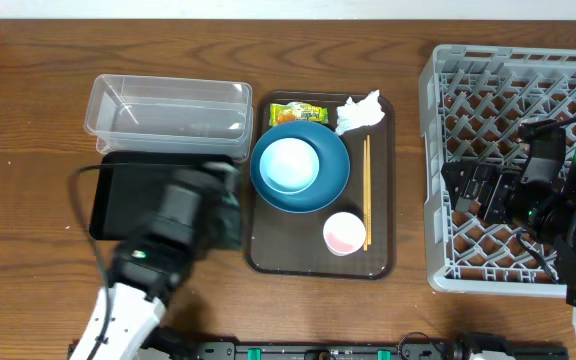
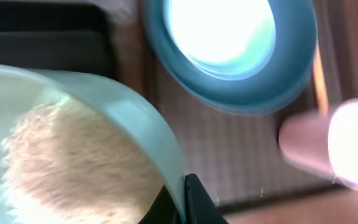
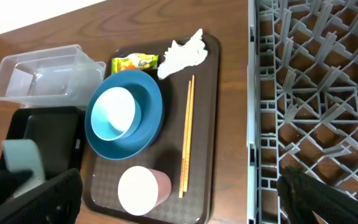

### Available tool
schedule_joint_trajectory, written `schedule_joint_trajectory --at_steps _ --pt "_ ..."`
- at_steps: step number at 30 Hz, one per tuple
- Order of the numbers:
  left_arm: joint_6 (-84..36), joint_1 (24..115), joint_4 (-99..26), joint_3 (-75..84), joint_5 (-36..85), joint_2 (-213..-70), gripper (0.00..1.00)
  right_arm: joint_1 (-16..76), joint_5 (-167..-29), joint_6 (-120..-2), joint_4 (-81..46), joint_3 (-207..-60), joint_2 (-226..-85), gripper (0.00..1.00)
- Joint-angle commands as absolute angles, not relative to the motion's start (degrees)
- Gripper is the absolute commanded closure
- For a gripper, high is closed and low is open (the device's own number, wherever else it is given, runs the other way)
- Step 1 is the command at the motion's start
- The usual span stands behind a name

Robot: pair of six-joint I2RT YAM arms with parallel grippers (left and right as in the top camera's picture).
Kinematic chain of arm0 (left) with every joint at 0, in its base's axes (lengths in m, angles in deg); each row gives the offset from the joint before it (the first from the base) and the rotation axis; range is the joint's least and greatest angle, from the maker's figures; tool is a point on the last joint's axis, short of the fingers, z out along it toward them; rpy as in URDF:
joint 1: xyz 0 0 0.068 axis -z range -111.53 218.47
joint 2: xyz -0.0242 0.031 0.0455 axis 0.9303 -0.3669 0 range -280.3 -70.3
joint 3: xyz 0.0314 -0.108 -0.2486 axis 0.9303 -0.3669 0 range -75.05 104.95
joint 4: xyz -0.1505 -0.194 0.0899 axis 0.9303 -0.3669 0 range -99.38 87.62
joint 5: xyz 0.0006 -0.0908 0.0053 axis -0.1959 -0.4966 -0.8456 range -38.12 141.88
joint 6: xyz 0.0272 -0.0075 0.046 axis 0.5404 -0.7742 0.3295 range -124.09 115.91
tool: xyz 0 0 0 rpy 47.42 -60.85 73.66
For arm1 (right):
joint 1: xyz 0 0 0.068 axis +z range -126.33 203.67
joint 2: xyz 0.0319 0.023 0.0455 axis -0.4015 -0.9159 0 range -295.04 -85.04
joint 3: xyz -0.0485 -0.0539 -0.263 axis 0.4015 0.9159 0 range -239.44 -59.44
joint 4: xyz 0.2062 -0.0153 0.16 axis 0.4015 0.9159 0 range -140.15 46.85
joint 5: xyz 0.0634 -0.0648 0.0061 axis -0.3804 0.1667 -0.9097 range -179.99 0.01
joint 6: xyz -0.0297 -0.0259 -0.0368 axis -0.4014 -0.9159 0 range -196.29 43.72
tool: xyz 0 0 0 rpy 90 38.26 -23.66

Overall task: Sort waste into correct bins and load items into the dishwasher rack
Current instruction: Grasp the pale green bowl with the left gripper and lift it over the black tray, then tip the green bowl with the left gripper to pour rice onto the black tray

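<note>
Left gripper (image 2: 178, 202) is seen clamped on the rim of a pale-green bowl (image 2: 123, 112), filled with white rice (image 2: 73, 168) and held over the black tray (image 1: 133, 195), left of the brown serving tray (image 1: 383, 180). Right gripper (image 1: 465, 190) is spread open above the grey rack (image 1: 434, 150), right of that tray, on a dark wooden table (image 1: 38, 120).

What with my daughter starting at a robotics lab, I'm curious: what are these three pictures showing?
Two robot arms work at a table. One picture looks down from above; the other two come from a camera on each wrist. The left gripper pinches the rim of a pale-green bowl holding rice, over the black tray. The right gripper is open above the grey rack. On the brown serving tray sit a light-blue bowl inside a deep-blue bowl, a small cup, chopsticks, a snack wrapper and a tissue. A clear tub stands beside the black tray.
</note>
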State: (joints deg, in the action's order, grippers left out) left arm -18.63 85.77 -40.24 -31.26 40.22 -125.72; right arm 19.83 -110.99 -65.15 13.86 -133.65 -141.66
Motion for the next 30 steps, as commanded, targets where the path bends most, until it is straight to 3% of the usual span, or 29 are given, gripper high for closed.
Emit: schedule_joint_trajectory --at_steps 1,7,16,22,30 --pt "-14.66 74.67 -37.77 -29.71 23.0 -127.62 0.94 19.61 -111.01 -64.58 14.02 -134.42 -141.64 0.01" --pt "-11.62 60.18 -28.09 -29.76 -1.63 -138.09 0.94 19.61 -111.03 -64.56 14.36 -134.42 -141.64 0.01" --pt "-6.42 47.33 -19.98 -29.87 -36.91 -155.29 0.94 19.61 -111.01 -64.58 15.48 -134.42 -141.64 0.01" --pt "-3.64 38.52 -24.18 -31.46 -38.22 -156.89 0.94 19.61 -110.99 -64.58 15.48 -134.42 -141.62 0.01" --pt "1.34 36.66 -24.18 -34.61 -38.24 -156.89 0.94 19.61 -111.01 -64.58 15.55 -134.42 -141.64 0.01"
